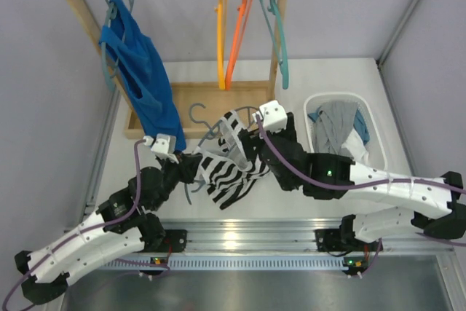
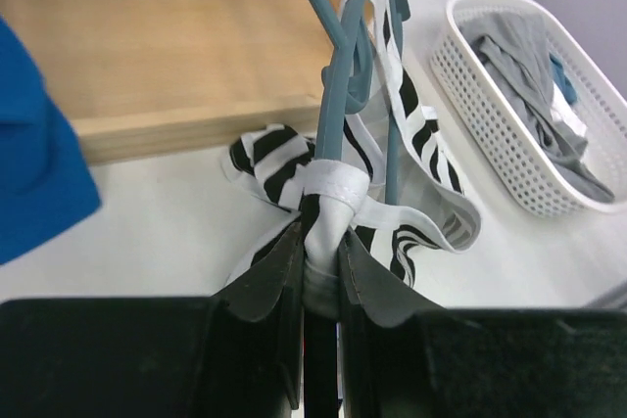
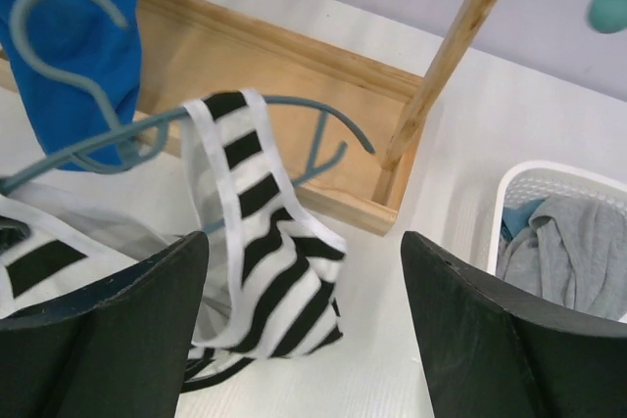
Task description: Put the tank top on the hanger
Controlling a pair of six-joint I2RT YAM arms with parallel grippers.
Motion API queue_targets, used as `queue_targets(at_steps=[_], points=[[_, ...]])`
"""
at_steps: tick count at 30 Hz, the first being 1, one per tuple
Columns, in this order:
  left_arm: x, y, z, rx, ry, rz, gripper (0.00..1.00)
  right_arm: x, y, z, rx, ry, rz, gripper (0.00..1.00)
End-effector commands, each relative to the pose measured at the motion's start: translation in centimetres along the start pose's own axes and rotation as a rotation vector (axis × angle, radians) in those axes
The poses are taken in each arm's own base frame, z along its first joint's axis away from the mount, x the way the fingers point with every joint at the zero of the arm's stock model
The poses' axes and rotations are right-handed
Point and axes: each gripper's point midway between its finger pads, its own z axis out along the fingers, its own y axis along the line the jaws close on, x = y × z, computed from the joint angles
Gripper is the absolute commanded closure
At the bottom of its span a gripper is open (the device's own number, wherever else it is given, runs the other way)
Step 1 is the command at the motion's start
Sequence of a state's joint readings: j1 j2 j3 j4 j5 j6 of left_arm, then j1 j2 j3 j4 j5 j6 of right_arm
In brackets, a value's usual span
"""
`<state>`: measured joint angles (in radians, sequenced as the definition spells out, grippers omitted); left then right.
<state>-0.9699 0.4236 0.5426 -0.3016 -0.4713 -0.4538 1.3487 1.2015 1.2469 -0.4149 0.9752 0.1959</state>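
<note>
The hanger [image 2: 331, 115], with the tank top [image 2: 279, 159] half threaded, is clamped in the left jaws over the table [image 2: 147, 212]; the right jaws are released. A strap could be shed if the hanger is tilted.

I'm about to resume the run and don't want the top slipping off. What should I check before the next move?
1. Left claw shut on the hanger and fabric: ok.
2. One tank top strap over a hanger arm: ok.
3. Other strap over the opposite arm: cannot tell.
4. Right claw open, gripping nothing: ok.
5. Hanger hook clear of the blue top: cannot tell.
</note>
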Motion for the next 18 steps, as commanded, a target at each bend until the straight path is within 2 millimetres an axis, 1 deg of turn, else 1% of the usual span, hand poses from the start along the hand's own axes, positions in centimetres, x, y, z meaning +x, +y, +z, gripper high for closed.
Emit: queue_targets(at_steps=[1, 3, 4, 5, 6, 8, 9, 11, 13, 14, 15, 17, 18], points=[[-5.8, 1.4, -1.3, -0.117, -0.139, 0.008, 1.0, -4.1, -2.6, -2.0, 0.03, -0.079, 0.117, 0.21], [-6.8, 2.1, -1.5, -0.172, -0.153, 0.041, 1.0, -4.5, -3.4, -2.4, 0.041, -0.088, 0.129, 0.2], [-8.1, 2.2, -1.8, -0.189, -0.177, 0.038, 1.0, -5.0, -3.9, -2.7, 0.043, -0.097, 0.136, 0.2], [-8.3, 2.4, -1.7, -0.21, -0.175, 0.053, 1.0, -5.2, -4.2, -2.9, 0.047, -0.099, 0.137, 0.2], [-9.2, 2.7, -1.9, -0.236, -0.197, 0.078, 1.0, -5.2, -4.5, -3.1, 0.051, -0.096, 0.129, 0.2], [-10.7, 2.7, -2.1, -0.255, -0.226, 0.111, 1.0, -5.8, -5.2, -3.5, 0.061, -0.104, 0.129, 0.2], [-12.1, 2.6, -2.5, -0.266, -0.259, 0.101, 1.0, -5.9, -5.5, -3.6, 0.064, -0.106, 0.127, 0.2], [-13.2, 2.6, -2.5, -0.284, -0.274, 0.148, 1.0, -6.3, -6.0, -4.0, 0.062, -0.114, 0.134, 0.2], [-15.3, 2.6, -2.7, -0.325, -0.314, 0.162, 1.0, -6.6, -6.6, -4.4, 0.062, -0.122, 0.15, 0.2], [-15.9, 2.7, -2.8, -0.346, -0.317, 0.202, 1.0, -6.6, -6.6, -4.4, 0.06, -0.122, 0.153, 0.2], [-17.4, 2.5, -3.2, -0.355, -0.337, 0.205, 1.0, -6.6, -6.8, -4.6, 0.058, -0.124, 0.16, 0.2], [-18.3, 2.9, -3.0, -0.423, -0.321, 0.281, 1.0, -6.4, -7.0, -4.7, 0.055, -0.122, 0.163, 0.2], [-19.5, 2.7, -3.3, -0.433, -0.334, 0.289, 1.0, -6.4, -7.1, -4.8, 0.055, -0.122, 0.165, 0.2]])
